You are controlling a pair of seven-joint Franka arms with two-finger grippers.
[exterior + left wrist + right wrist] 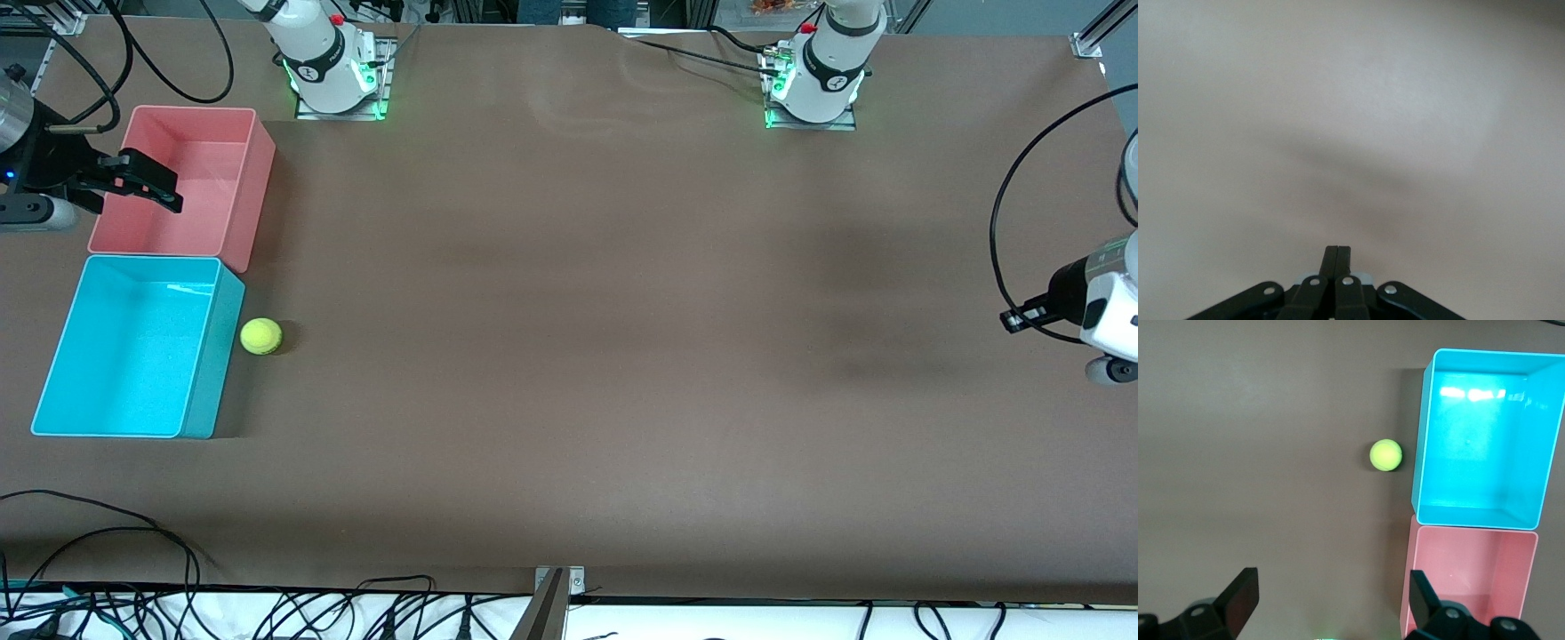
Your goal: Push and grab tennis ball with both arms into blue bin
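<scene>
On the brown table (pixel 569 356), right tool (pixel 147 182) gapes empty; left tool (pixel 1336 257) is pressed together.

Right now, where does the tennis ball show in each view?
Front view: tennis ball on the table beside the blue bin, toward the right arm's end.
Left wrist view: not in it.
Right wrist view: ball on the table beside the same bin.
Shared landmark: the blue bin.

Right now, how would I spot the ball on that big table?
Look toward the right arm's end of the brown table, where two open bins sit side by side. The tennis ball lies on the table beside the blue bin, not the pink bin: small, round, fuzzy yellow-green.
</scene>
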